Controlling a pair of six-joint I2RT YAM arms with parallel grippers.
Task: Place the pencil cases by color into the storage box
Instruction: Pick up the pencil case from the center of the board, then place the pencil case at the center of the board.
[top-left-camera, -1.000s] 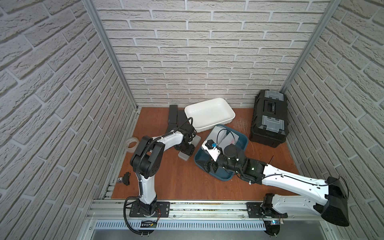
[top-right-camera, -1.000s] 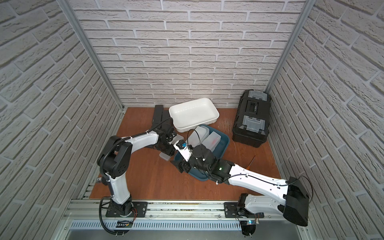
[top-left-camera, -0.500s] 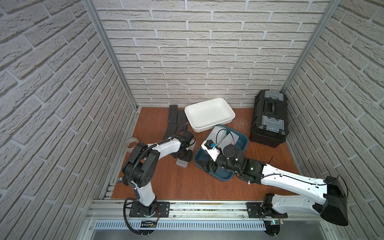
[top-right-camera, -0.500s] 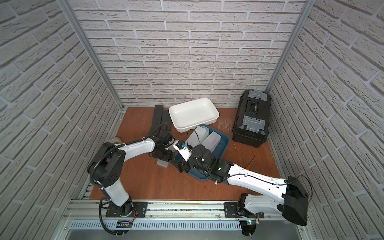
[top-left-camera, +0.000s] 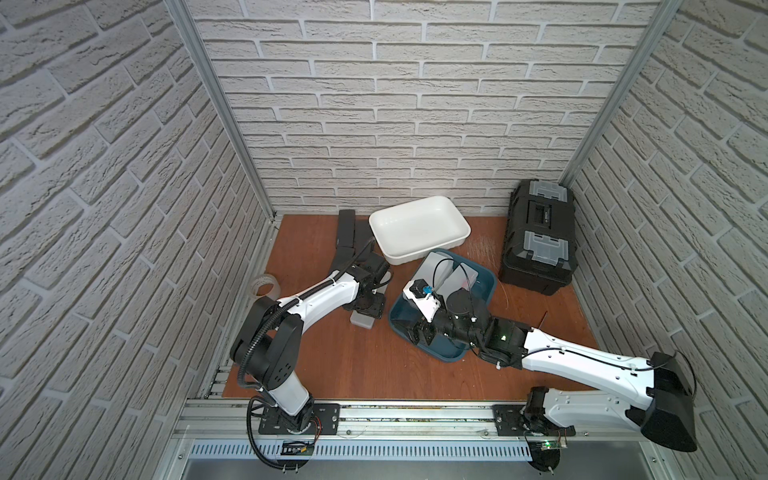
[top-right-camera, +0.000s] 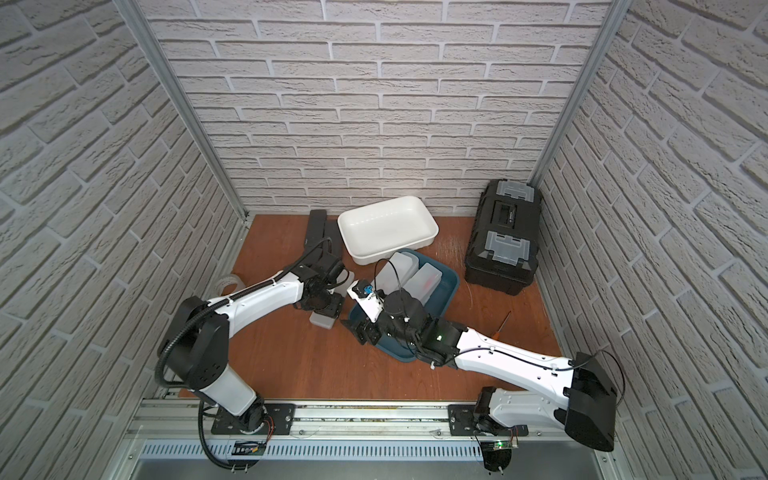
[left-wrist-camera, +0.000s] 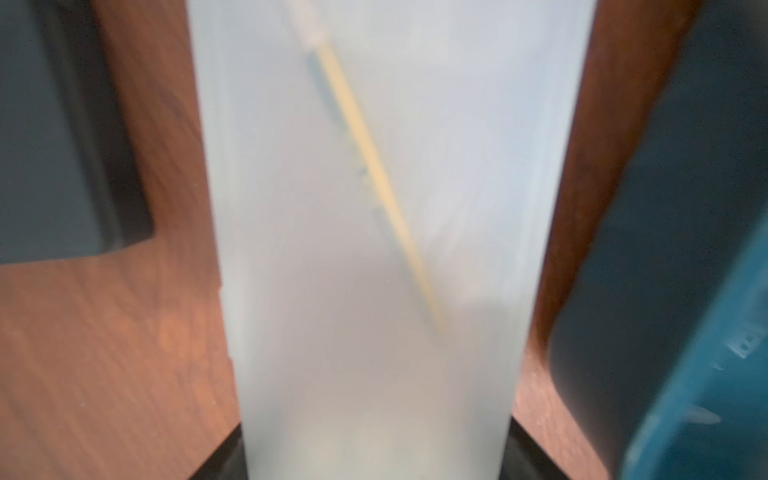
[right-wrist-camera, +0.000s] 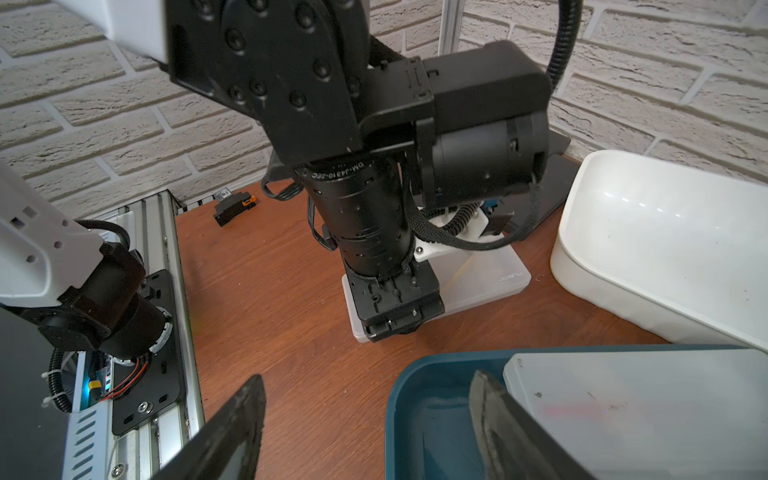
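Two frosted cases (top-left-camera: 461, 277) already lie in the blue box (top-left-camera: 490, 279). The white box (top-left-camera: 415, 254) is empty, and the black cases (top-left-camera: 345, 235) lie on the table (top-left-camera: 374, 361) at upper left. The left arm bends steeply down, its pincer (right-wrist-camera: 399, 322) clamped on another frosted case (right-wrist-camera: 482, 278) held just off the table beside the blue box. The right pincer (right-wrist-camera: 368, 380) hangs wide, high over that box.
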